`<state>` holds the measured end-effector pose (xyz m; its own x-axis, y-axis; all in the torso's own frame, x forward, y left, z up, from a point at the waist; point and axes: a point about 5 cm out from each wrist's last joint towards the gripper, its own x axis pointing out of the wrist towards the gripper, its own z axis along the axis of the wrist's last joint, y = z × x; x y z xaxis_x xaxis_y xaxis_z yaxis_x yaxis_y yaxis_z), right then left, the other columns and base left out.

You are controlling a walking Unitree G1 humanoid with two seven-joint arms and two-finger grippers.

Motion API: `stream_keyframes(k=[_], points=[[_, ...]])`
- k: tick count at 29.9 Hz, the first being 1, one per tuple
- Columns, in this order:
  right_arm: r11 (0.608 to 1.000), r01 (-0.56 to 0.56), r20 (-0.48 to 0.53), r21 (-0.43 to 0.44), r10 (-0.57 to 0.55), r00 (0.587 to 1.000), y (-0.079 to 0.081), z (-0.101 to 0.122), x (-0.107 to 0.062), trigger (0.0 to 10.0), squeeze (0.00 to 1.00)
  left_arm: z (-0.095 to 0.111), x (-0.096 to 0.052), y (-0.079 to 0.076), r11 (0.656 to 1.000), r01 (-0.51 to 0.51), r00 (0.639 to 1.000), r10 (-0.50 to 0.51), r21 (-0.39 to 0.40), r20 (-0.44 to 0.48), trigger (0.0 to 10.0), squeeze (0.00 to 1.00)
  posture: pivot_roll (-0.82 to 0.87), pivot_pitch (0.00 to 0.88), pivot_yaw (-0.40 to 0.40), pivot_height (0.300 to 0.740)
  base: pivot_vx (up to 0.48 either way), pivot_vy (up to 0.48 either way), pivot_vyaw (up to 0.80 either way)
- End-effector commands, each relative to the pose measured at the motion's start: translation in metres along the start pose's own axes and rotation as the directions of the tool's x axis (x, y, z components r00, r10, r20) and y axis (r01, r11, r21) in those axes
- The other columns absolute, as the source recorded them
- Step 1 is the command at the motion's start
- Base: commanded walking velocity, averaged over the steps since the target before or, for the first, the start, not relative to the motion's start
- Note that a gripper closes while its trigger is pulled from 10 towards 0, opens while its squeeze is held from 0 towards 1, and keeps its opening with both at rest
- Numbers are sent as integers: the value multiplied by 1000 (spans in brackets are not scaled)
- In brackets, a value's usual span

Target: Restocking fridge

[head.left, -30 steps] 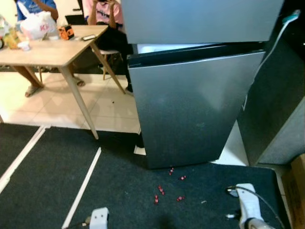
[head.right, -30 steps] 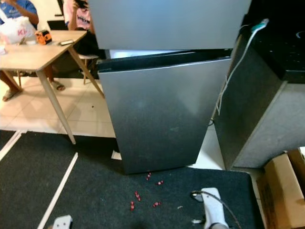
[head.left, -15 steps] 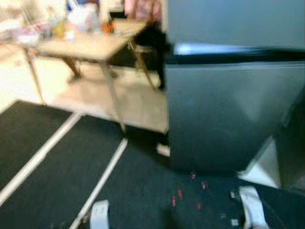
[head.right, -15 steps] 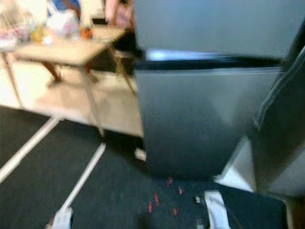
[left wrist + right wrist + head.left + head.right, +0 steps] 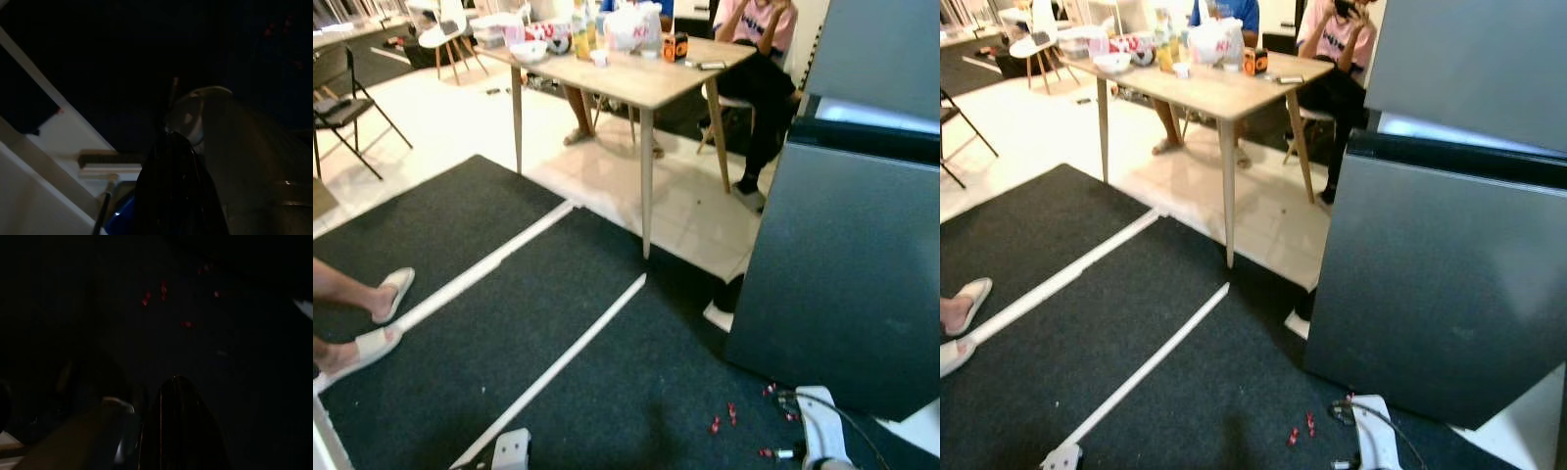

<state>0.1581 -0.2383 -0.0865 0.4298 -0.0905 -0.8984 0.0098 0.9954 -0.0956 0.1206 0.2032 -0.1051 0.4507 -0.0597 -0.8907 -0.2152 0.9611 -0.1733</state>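
Note:
The grey fridge (image 5: 842, 255) stands at the right, its lower door slightly ajar, with a lit strip (image 5: 871, 113) showing above the door. A wooden table (image 5: 636, 83) stands further back and to the left, carrying a white bag (image 5: 628, 24), bottles (image 5: 579, 20), a bowl (image 5: 529, 49) and a small orange item (image 5: 674, 46). Both arms hang low over the dark mat: the left arm (image 5: 512, 450) and the right arm (image 5: 819, 436). The wrist views are very dark; the left gripper (image 5: 168, 147) and the right gripper (image 5: 178, 387) appear as black shapes above the floor.
A person in pink (image 5: 759, 39) sits behind the table beside the fridge. Someone's feet in white slippers (image 5: 382, 313) rest on the mat at the left. A black folding chair (image 5: 342, 93) stands far left. White tape lines (image 5: 558, 367) cross the mat; small red bits (image 5: 724, 421) lie near the fridge.
The whole view has swung to the left: the fridge now sits at the right edge, and more of the table and floor, and slippered feet, have come into view. The arms still hang low.

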Motion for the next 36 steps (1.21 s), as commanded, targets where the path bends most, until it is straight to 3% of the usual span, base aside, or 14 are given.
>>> stream_keyframes(k=[1, 8, 32, 36], points=[[1000, 7, -4, 3, -7, 1000, -1, -2, 0, 10000, 0, 2, 0, 1, 1000, 0, 1000, 0, 1, 3, 10000, 0, -31, 0, 30, 740, 0, 0, 0], [1000, 9, -5, 6, -9, 1000, -3, -3, -1, 10000, 0, 1, 0, 1, 1000, 11, 1000, -11, 9, -1, 10000, 0, -37, 0, 28, 740, 135, 0, 0], [1000, -7, -12, 1, 7, 1000, -2, -6, -1, 10000, 0, 0, 0, 1, 1000, 17, 1000, -17, 17, -9, 10000, 0, -40, 0, 28, 740, 466, 0, 0], [1000, -6, -12, 3, 6, 1000, -2, -6, -1, 10000, 0, 0, -1, 3, 1000, -14, 1000, 14, 4, -5, 10000, 0, -37, 0, 29, 740, 141, 0, 0]])
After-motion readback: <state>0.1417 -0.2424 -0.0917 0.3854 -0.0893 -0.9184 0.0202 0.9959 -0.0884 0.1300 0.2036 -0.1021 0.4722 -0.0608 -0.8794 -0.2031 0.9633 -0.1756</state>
